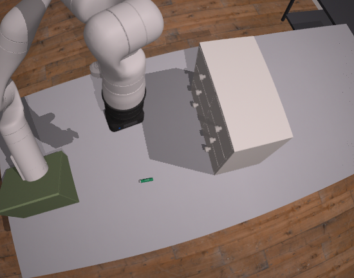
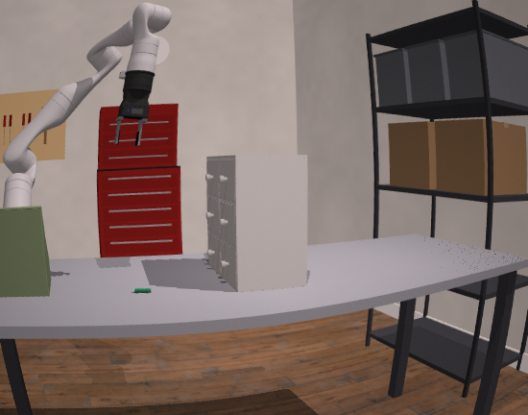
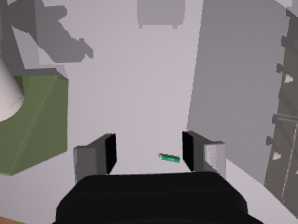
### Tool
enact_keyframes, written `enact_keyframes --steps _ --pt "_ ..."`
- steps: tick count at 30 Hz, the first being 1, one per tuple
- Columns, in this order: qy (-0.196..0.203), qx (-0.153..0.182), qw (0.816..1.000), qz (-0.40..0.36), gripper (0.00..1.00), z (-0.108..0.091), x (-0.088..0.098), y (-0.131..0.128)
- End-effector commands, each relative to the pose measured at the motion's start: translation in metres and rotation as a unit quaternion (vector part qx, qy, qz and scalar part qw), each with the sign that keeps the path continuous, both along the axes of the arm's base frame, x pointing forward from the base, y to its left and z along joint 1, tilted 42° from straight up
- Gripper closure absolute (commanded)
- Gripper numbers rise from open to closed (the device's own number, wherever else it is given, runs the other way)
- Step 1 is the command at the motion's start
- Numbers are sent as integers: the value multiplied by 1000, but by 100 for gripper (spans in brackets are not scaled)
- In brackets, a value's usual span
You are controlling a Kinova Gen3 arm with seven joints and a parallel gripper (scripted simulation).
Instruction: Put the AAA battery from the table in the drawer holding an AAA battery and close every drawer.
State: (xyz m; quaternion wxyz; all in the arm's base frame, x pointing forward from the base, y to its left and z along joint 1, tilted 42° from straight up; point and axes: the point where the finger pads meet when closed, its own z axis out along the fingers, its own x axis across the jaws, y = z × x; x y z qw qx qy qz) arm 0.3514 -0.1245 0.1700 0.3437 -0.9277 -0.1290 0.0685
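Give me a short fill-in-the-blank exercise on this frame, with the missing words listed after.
1. The gripper hangs high above the table with its fingers ____.
2. The green AAA battery lies on the ____.
3. Every drawer of the chest is pushed ____.
4. The arm's base block is ____ in colour.

Missing words: open; table; in; green
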Motion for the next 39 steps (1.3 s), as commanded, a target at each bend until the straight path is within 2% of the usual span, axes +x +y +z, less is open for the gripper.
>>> enact_keyframes --steps 1,30,39 --pt "1 0 1000 -5 0 -1 -1 -5" --pt "-3 8 998 -55 0 -6 4 -34" --pt "-3 8 998 -55 0 -6 4 -34"
